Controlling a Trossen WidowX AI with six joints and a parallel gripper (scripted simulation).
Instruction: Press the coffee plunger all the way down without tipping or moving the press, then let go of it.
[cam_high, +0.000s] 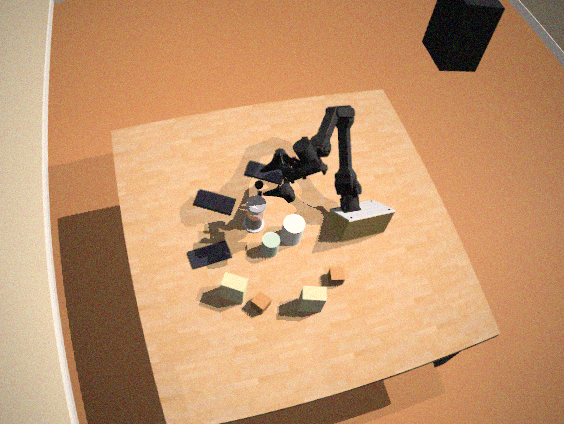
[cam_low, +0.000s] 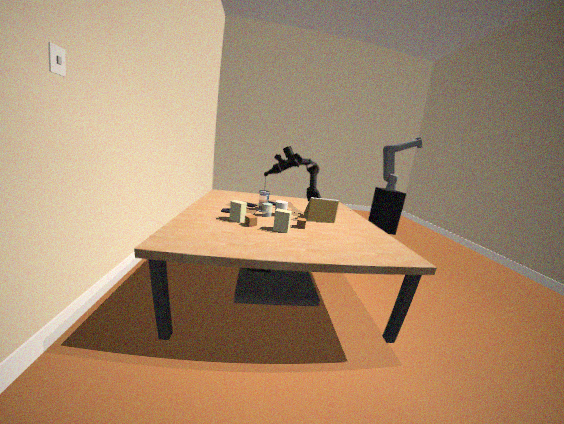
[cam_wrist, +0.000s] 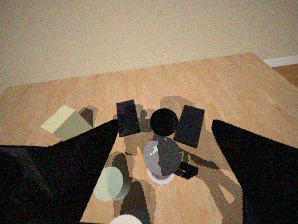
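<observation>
The coffee press (cam_high: 255, 215) (cam_low: 264, 198) (cam_wrist: 162, 156) stands upright on the table, a clear body with a grey lid. Its black plunger knob (cam_high: 259, 184) (cam_wrist: 164, 122) is raised well above the lid, on a thin rod (cam_low: 265, 183). My gripper (cam_high: 264, 182) (cam_low: 266, 173) is open and empty, tilted down toward the knob. In the wrist view the knob appears midway between the widely spread fingertips, lined up with the lid below. Whether the knob is at fingertip depth is hard to tell; no contact is visible.
A white cylinder (cam_high: 293, 227) (cam_wrist: 126, 220) and a pale green cylinder (cam_high: 270, 244) (cam_wrist: 108, 184) stand close to the press. Dark slabs (cam_high: 214, 202) (cam_high: 209, 254) (cam_high: 255, 170) lie around it. Pale yellow blocks (cam_high: 234, 287) (cam_high: 313, 299) and orange cubes (cam_high: 260, 303) (cam_high: 337, 275) stand farther off.
</observation>
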